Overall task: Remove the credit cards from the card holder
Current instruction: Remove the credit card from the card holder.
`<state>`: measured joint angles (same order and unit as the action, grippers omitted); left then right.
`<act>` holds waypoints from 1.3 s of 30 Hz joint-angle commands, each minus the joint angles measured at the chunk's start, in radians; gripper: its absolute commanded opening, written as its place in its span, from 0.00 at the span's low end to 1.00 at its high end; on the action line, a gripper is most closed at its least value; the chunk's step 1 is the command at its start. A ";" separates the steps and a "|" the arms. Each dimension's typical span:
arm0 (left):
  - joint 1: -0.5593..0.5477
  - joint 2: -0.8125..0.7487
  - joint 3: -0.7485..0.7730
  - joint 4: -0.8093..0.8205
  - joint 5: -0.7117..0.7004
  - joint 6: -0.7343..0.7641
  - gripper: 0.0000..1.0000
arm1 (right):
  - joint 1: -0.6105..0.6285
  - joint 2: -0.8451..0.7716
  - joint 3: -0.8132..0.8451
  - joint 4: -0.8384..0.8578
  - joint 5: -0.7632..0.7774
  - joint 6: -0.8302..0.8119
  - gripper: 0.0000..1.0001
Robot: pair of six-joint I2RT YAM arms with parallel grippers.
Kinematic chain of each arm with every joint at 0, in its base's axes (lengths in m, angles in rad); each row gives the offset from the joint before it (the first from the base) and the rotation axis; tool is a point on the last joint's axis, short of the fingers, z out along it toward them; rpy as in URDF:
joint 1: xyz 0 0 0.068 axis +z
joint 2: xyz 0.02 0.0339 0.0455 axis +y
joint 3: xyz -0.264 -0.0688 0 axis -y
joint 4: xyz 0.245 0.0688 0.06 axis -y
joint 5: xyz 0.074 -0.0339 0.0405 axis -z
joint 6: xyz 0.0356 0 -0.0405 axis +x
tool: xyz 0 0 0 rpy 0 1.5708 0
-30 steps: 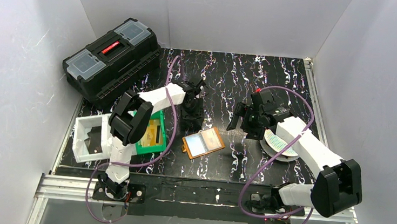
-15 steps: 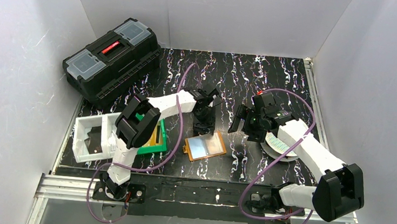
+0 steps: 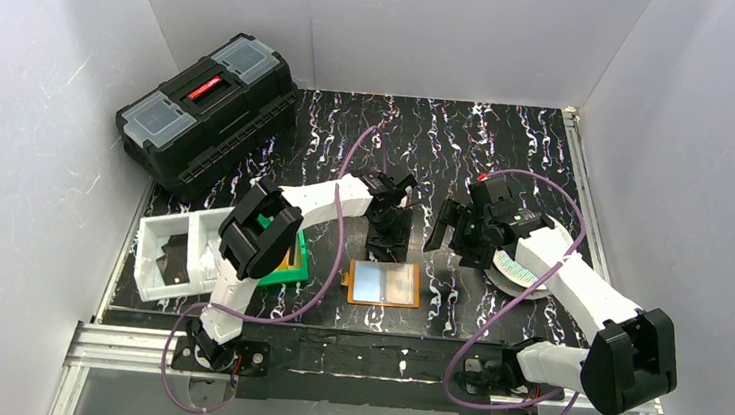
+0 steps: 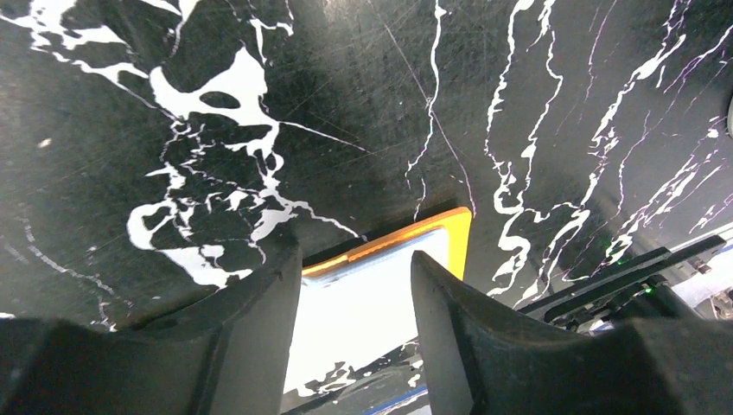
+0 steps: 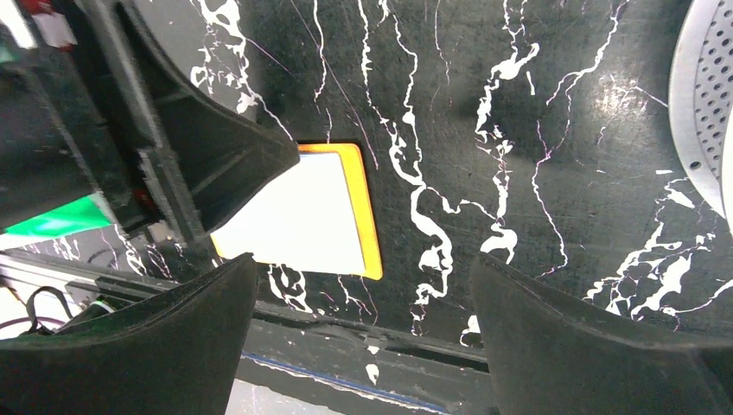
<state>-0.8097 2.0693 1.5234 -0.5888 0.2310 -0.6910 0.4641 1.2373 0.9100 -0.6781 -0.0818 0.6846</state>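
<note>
The card holder (image 3: 384, 283) lies open and flat near the table's front edge, an orange rim around glaring silvery pockets. No credit cards show in it. A gold-yellow card (image 3: 289, 255) lies in the green bin (image 3: 300, 267), and a black card (image 3: 175, 257) in the white tray (image 3: 151, 249). My left gripper (image 3: 387, 243) points down at the holder's far edge. In the left wrist view the gripper (image 4: 354, 290) is open, its fingers (image 4: 251, 328) straddling the holder (image 4: 447, 235). My right gripper (image 3: 461, 240) hangs wide open to the holder's right; its wrist view shows the gripper (image 5: 363, 264) empty beside the holder (image 5: 304, 216).
A black toolbox (image 3: 209, 111) stands at the back left. A round white patterned disc (image 3: 519, 268) lies under the right arm and shows as a perforated disc (image 5: 709, 95) in the right wrist view. The metal rail (image 3: 371, 353) runs just in front of the holder.
The left gripper has moved right and nearer the front edge. The card holder has slid right with it and turned from tilted to square. The right gripper has hardly moved.
</note>
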 commanded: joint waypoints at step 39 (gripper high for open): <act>-0.322 -0.037 0.067 -0.224 -0.391 0.180 0.59 | -0.191 -0.065 -0.183 0.095 -0.118 0.087 0.98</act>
<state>-1.1225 2.0342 1.5738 -0.8120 -0.1261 -0.5316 0.2798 1.1713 0.7235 -0.6098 -0.1772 0.7677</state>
